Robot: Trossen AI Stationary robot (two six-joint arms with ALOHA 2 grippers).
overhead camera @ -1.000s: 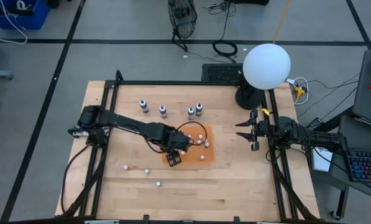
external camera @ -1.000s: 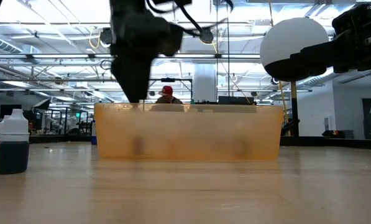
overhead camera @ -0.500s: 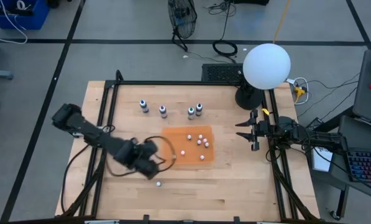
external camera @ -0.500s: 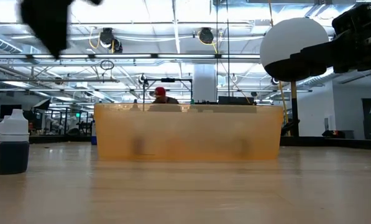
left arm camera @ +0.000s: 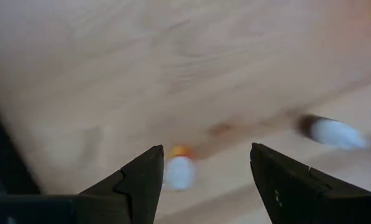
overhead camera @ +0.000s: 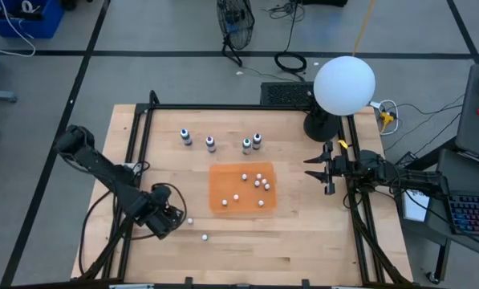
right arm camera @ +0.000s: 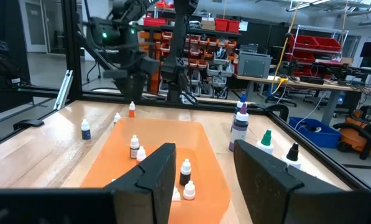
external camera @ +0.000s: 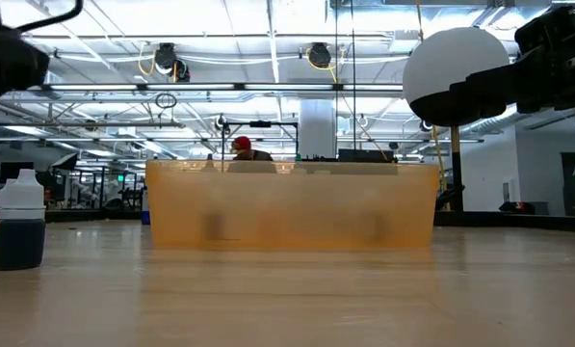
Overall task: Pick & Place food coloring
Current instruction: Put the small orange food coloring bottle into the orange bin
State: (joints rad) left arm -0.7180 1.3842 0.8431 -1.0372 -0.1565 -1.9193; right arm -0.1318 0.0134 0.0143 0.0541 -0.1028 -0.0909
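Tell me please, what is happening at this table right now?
The left gripper hovers low over the near-left part of the table, fingers open around a small white-and-orange piece lying there. It holds nothing. The four food coloring bottles stand upright behind the orange tray. The right gripper waits at the right edge, open.

I see a wooden surface (overhead camera: 303, 233) framed by black rails. An orange tray (overhead camera: 223, 183) sits near its middle, holding several small white-capped items (overhead camera: 259, 183). A few more of these lie loose on the wood (overhead camera: 204, 237) off the tray's near left corner. A large white globe lamp (overhead camera: 344, 85) stands at the far right corner. Beyond the surface, I make out a person in a red cap (external camera: 242, 146), and a wire fan (overhead camera: 234, 16) on the floor.
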